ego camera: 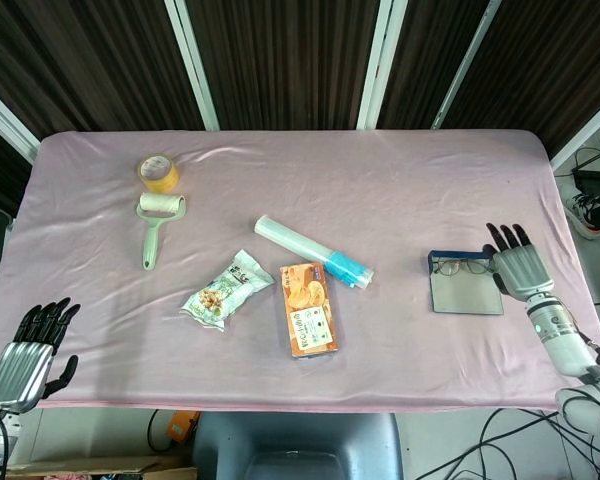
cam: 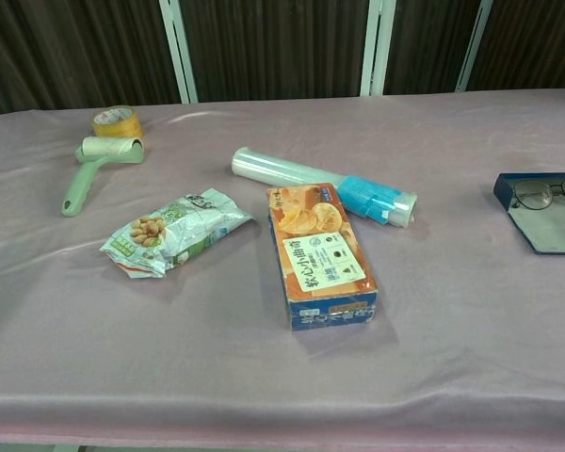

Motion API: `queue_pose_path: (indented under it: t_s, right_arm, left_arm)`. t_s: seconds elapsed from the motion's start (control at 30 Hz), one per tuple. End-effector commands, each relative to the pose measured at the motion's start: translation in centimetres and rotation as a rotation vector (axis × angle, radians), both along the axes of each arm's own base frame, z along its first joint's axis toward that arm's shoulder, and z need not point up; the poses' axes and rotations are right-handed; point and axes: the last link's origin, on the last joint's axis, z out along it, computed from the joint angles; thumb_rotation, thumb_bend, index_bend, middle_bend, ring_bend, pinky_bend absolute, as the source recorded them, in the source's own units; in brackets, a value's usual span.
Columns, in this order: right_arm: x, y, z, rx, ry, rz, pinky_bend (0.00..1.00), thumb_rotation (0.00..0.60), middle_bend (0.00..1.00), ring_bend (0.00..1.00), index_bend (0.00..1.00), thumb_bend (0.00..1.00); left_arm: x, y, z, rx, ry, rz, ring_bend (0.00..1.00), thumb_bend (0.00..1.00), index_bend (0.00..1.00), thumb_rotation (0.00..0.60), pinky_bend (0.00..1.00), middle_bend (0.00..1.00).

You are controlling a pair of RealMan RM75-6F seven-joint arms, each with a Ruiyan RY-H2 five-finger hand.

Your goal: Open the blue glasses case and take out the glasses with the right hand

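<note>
The blue glasses case [ego camera: 466,292] lies open on the right side of the pink table, its grey lining facing up. The glasses [ego camera: 463,266] rest on the case's far blue half. In the chest view the case [cam: 548,226] and the glasses [cam: 544,193] sit at the right edge of the frame. My right hand [ego camera: 518,264] is at the case's right end, fingers stretched out, touching or nearly touching its edge and holding nothing. My left hand [ego camera: 25,355] hangs off the table's near left corner, fingers apart and empty. Neither hand shows in the chest view.
An orange biscuit box [ego camera: 309,308], a snack bag [ego camera: 225,290], and a clear tube with a blue end [ego camera: 313,251] lie mid-table. A lint roller [ego camera: 157,225] and a tape roll [ego camera: 158,172] sit far left. The table's right edge [ego camera: 580,290] is close to the case.
</note>
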Motion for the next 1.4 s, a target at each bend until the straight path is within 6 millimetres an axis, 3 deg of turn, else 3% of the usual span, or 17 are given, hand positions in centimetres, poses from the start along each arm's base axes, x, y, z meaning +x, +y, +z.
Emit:
queue_pose_path:
  t_s: [0.03, 0.27, 0.8, 1.4]
  right_arm:
    - [1.7, -1.6, 0.4, -0.041, -0.043, 0.02, 0.0, 0.6, 0.0, 0.0, 0.43, 0.51]
    - [3.4, -4.3, -1.6, -0.024, -0.054, -0.031, 0.0, 0.6, 0.0, 0.0, 0.44, 0.51]
    - [2.0, -4.5, -4.4, 0.035, 0.003, -0.102, 0.0, 0.6, 0.0, 0.0, 0.51, 0.51]
    - [2.2, -4.8, -5.0, 0.029, -0.014, -0.1, 0.0, 0.6, 0.01, 0.0, 0.66, 0.51]
  left_arm:
    - [0.0, 0.0, -0.1, -0.001, 0.001, 0.0, 0.0, 0.43, 0.0, 0.6, 0.05, 0.0]
    - [0.0, 0.1, 0.0, 0.0, 0.0, 0.001, 0.0, 0.43, 0.0, 0.6, 0.05, 0.0]
    - [0.0, 0.1, 0.0, -0.004, 0.001, 0.002, 0.0, 0.43, 0.0, 0.6, 0.05, 0.0]
    - [-0.1, 0.1, 0.2, 0.0, -0.007, 0.001, 0.0, 0.43, 0.0, 0.6, 0.05, 0.0]
